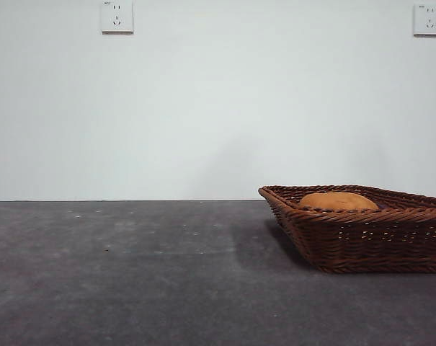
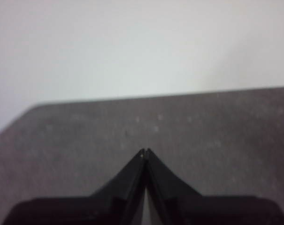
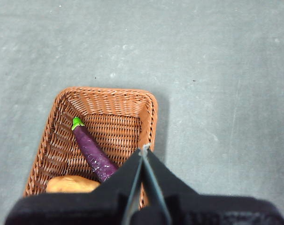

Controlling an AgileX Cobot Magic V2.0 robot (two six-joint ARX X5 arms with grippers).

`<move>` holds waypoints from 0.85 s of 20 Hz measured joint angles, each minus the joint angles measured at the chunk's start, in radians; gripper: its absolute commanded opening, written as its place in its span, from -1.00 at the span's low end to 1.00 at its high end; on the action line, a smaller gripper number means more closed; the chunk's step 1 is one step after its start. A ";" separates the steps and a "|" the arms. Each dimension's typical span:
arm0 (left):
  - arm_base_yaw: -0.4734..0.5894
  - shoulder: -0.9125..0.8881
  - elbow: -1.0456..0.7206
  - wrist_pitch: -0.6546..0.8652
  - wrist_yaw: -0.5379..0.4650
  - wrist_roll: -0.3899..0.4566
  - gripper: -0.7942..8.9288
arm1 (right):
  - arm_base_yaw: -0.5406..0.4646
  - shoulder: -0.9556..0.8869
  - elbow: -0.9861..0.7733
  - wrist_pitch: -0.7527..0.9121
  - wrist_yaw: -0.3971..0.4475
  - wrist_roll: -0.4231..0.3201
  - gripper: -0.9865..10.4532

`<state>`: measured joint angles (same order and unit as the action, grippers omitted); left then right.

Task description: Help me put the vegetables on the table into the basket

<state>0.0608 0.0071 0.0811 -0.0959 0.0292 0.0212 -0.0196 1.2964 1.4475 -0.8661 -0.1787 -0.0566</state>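
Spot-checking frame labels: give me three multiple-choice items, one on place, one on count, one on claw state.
1. Where is the slim dark purple eggplant?
A. inside the woven brown wicker basket
B. on the grey table
C. held by a claw

2. How many vegetables show in the basket?
A. none
B. two
C. four

3. The right claw is:
A. gripping the basket rim
B. wide open
C. shut and empty

Key: A, the right wrist view shows it lying inside beside the rounded brown potato; B, only eggplant and potato are visible; C, its jaws meet with nothing between.
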 measured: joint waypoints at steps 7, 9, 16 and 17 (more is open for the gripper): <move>0.010 -0.001 -0.063 -0.076 0.000 -0.053 -0.84 | 0.000 0.000 0.000 0.000 0.000 0.000 -0.83; 0.011 -0.001 -0.063 -0.076 0.012 -0.064 -0.84 | 0.000 0.000 0.000 0.000 0.000 0.000 -0.83; 0.011 0.005 -0.063 -0.075 0.019 -0.075 -0.84 | 0.000 0.000 0.000 0.000 0.000 0.000 -0.83; 0.011 0.005 -0.063 -0.076 0.019 -0.075 -0.84 | 0.000 0.000 0.000 0.000 0.000 0.000 -0.83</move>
<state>0.0715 0.0120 0.0181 -0.1715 0.0479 -0.0536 -0.0196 1.2964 1.4475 -0.8661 -0.1783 -0.0566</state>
